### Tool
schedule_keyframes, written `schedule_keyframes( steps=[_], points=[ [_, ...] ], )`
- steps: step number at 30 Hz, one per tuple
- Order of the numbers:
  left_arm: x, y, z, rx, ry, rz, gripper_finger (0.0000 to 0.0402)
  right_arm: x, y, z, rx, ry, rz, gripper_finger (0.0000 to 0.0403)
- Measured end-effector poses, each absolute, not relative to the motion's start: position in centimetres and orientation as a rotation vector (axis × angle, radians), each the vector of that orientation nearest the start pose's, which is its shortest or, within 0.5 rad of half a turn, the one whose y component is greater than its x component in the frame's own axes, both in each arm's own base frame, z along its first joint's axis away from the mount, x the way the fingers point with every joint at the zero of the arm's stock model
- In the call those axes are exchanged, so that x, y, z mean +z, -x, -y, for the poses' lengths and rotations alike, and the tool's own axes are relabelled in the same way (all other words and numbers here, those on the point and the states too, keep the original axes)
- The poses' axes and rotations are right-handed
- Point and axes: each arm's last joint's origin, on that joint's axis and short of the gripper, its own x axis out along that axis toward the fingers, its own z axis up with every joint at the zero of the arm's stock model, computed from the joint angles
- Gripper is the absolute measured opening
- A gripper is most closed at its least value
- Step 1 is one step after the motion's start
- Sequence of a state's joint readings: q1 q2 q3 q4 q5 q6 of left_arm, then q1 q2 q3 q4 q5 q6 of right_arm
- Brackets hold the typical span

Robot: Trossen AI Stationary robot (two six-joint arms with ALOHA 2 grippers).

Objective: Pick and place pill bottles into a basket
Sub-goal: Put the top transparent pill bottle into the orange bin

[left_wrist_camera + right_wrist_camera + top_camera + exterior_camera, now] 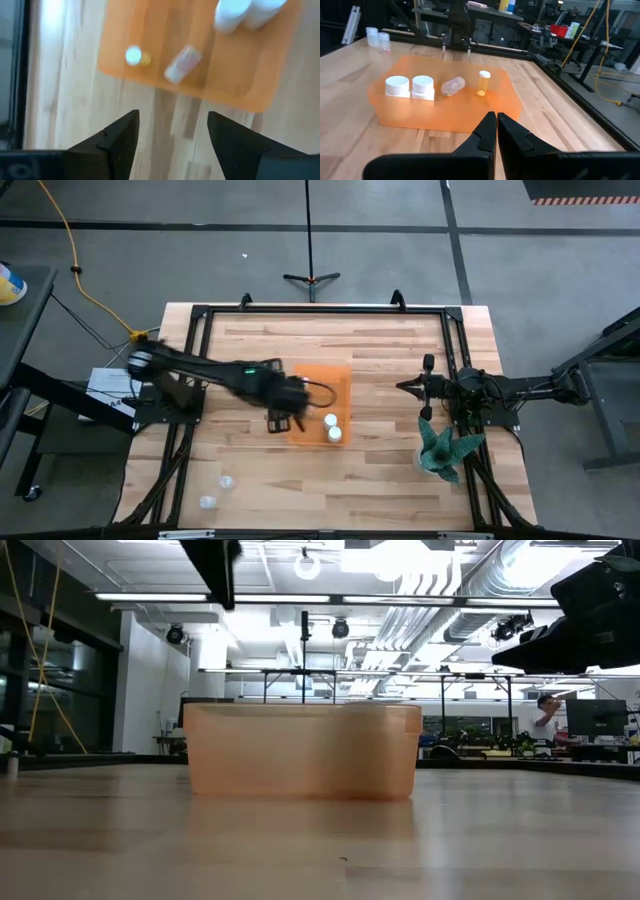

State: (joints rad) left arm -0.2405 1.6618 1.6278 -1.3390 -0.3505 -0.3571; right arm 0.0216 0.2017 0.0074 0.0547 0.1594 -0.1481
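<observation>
We count 4 small white-capped pill bottles [422, 87] in the translucent orange rectangular plastic basket [445, 117] at mid-table, 1 lying on its side; 2 more bottles [226, 481] wait near the table's front-left corner. The left gripper [172, 137] hangs empty, fingers spread, over the basket's edge. We should lift clear before swinging to those 2. The right gripper [496, 131] is parked, fingers together.

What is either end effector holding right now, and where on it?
Nothing. The left end effector is open and empty beside the basket. The right end effector is shut on nothing, away from the basket.
</observation>
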Motion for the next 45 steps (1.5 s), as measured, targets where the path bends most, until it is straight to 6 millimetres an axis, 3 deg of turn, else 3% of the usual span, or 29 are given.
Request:
schedule_keyframes(
  steps=[4, 12, 17, 20, 24, 29, 33, 38, 45],
  points=[
    [31.8, -25.7, 6.7, 0.278, -0.140, -1.046, 0.0258, 15.6, -10.9, 0.3, -0.164, 0.162, -0.133, 0.0007],
    [26.8, -17.6, 4.8, 0.135, -0.078, -0.844, 0.0257, 15.8, -10.8, 0.7, -0.283, 0.151, -0.119, 0.0007],
    [26.9, -14.6, 4.6, -0.122, 0.064, -0.782, 0.0256, 16.2, -10.8, 0.7, -0.311, 0.121, -0.084, 0.0007],
    [26.6, -13.5, 4.8, -0.298, 0.126, -0.818, 0.0255, 16.5, -10.9, 0.7, -0.309, 0.082, -0.043, 0.0007],
    [24.7, -12.5, 5.1, -0.465, 0.195, -0.987, 0.0255, 16.6, -10.9, 0.7, -0.303, 0.023, -0.027, 0.0007],
    [22.9, -12.2, 5.2, -0.556, 0.149, -1.081, 0.0253, 16.6, -10.9, 0.7, -0.310, -0.094, -0.010, 0.0007],
    [23.0, -12.5, 5.5, -0.582, 0.170, -1.074, 0.0253, 16.5, -10.9, 0.7, -0.311, -0.168, -0.007, 0.0007],
    [23.3, -11.9, 7.5, -0.755, 0.159, -1.061, 0.0243, 16.6, -10.9, 0.7, -0.311, -0.217, 0.008, 0.0007],
    [23.9, -10.8, 11.0, -0.798, 0.033, -0.931, 0.0210, 16.6, -10.9, 0.7, -0.311, -0.240, 0.013, 0.0007]
  ],
)
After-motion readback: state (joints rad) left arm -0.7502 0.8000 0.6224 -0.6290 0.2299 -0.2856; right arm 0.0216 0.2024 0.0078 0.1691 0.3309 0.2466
